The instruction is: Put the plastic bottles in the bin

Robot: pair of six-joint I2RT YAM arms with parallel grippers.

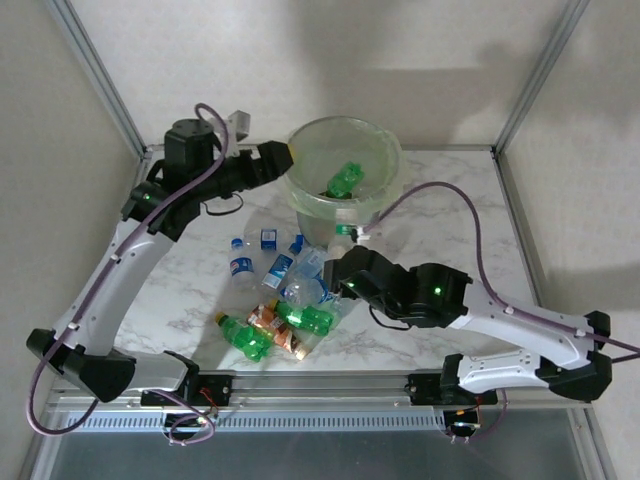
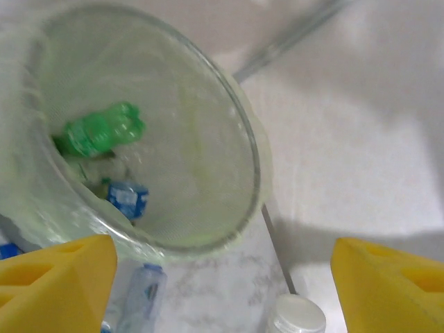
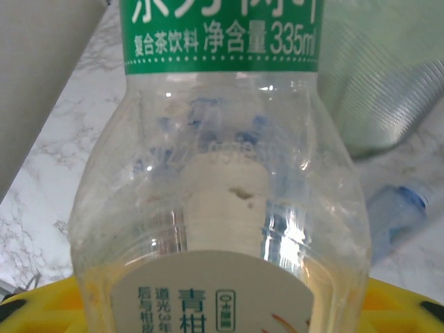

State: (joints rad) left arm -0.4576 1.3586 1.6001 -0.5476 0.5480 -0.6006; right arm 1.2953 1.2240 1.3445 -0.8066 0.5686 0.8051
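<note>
Top: left gripper (image 1: 283,155) hangs at the bin (image 1: 385,150) rim, a green bottle (image 1: 345,180) inside just ahead of it. The right gripper (image 1: 338,270) is raised well above the table, near the bin.
Left wrist: fingers (image 2: 55,277) wide apart, nothing between them, so it looks free for the next pick.
Right wrist: clear bottle (image 3: 222,173) sits between the fingers, likely the pick; can't tell if it's clamped.

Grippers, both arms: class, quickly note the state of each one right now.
Left gripper: open, holding nothing.
Right gripper: shut on the clear green-labelled bottle.
</note>
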